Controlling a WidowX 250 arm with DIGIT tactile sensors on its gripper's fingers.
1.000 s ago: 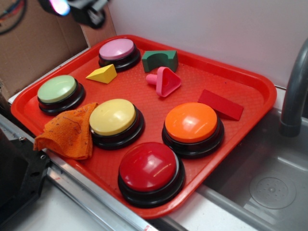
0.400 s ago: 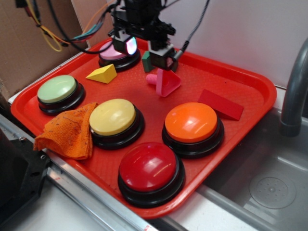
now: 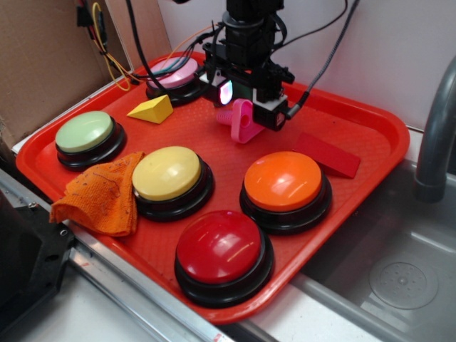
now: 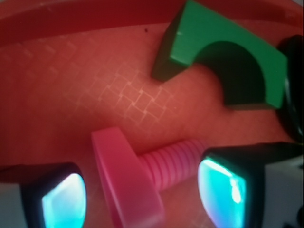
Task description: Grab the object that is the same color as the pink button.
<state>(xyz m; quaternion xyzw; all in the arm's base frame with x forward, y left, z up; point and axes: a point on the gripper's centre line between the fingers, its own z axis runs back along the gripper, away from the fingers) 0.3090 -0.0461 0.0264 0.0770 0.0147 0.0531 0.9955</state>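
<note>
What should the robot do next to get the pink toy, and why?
Probably close the tool now. In the wrist view its two fingers stand open on either side of the pink toy, with the ribbed stem lying between them on the red tray.

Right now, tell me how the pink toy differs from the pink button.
The pink toy is a saturated pink; the pink button is paler, lilac-pink. The toy is a triangular head on a ribbed stem; the button is a round dome on a black base. The toy sits between the fingers of the end effector; the button sits apart at the back. Both rest on the red tray.
</note>
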